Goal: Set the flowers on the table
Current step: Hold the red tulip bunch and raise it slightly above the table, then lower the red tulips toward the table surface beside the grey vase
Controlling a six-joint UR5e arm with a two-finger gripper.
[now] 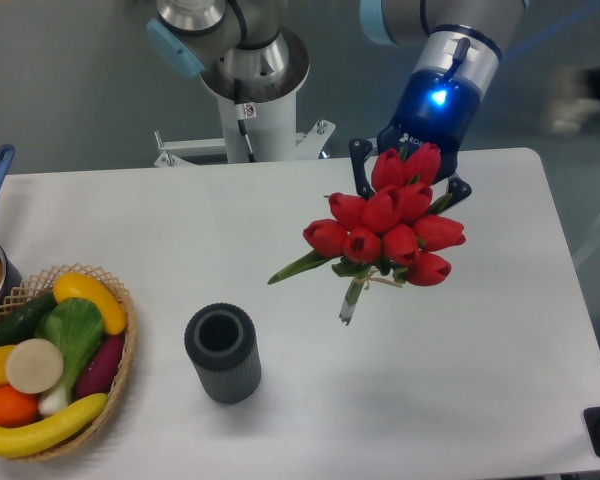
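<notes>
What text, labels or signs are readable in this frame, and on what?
"RO": white letters on the gripper body, just above the flowers, which cut off the rest.
Small red-and-white sticker on the white robot pedestal: too small to read.
No other text visible.

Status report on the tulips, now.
Gripper shut on the flowers, bunch held above the table, not yet set down. Grey vase stands well left, fruit basket at far left edge; neither in the way.
</notes>
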